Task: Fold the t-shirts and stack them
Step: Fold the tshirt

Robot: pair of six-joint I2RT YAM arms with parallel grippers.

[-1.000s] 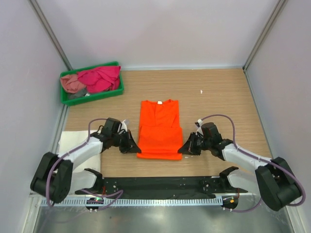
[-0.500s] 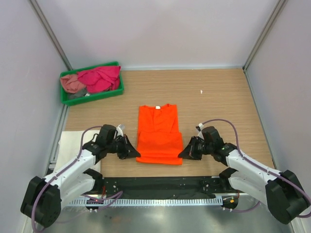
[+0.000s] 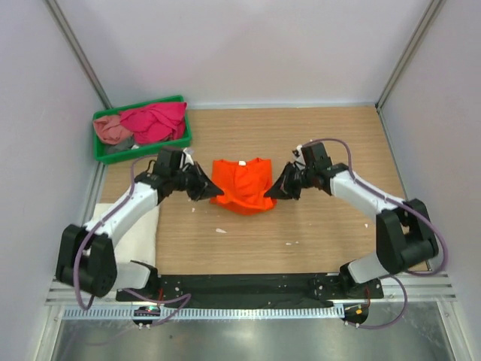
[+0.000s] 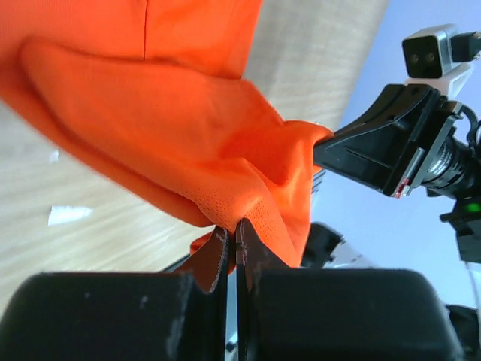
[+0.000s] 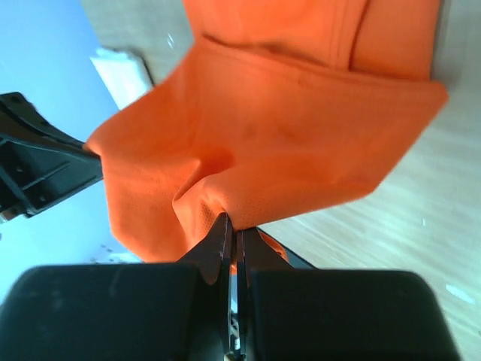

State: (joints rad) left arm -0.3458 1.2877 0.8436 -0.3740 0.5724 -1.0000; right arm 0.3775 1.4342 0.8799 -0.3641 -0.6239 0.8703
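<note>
The orange t-shirt (image 3: 242, 186) is in the middle of the counter (image 3: 331, 150), collar end farthest from the arm bases. From above it reads as a short, bunched shape with a pincer at each side, and the grips themselves are hidden there. The wrist views show them. The left pincer (image 4: 233, 226) has its fingers pressed almost together on a pinch of the orange fabric. The right pincer (image 5: 233, 222) is closed just as tightly on the opposite corner. Between the two grips the cloth hangs in a slack, puckered fold above the flat part of the shirt, whose smooth panel and seam lie on the wood beyond. The mesh weave shows near both pinches.

Only the top view takes in the green tray (image 3: 143, 150) at the far left corner, which holds a magenta t-shirt (image 3: 155, 120) and a dusty pink t-shirt (image 3: 111, 129). A white cloth (image 3: 148, 229) lies under the left arm.
</note>
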